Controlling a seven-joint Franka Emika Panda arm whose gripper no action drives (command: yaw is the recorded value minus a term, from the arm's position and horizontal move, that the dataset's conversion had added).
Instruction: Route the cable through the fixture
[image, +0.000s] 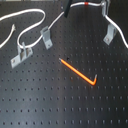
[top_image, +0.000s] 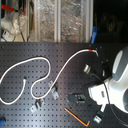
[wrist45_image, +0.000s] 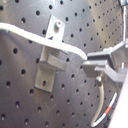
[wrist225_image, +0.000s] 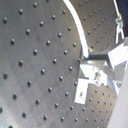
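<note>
Looking at a black board (image: 50, 105) full of little holes. Across it, a long white cable (wrist45_image: 20, 28), curling in big loops on the first exterior view's left and then running to the small grey fixture (image: 46, 36). In the first wrist view, lying right across the front of that fixture, touching it; cannot tell if it sits down inside the forked top. Just past the fixture, pinched tight in the gripper (wrist45_image: 92, 64), with both fingers closed on the cable. Beyond the fingers, a short red band (image: 86, 4) on the cable, up off the board. Nearer the front in the first exterior view, an orange bent rod (image: 77, 71) lying flat, apart from the cable. On the first exterior view's left, a low grey bracket (image: 21, 54) with two posts, near the fixture but not touching it. On the first exterior view's right, another upright grey clip (image: 109, 34). In the second exterior view, the big white arm (top_image: 119, 75) on the second exterior view's right. Behind the board there, shelf things too blurry to read any words.
</note>
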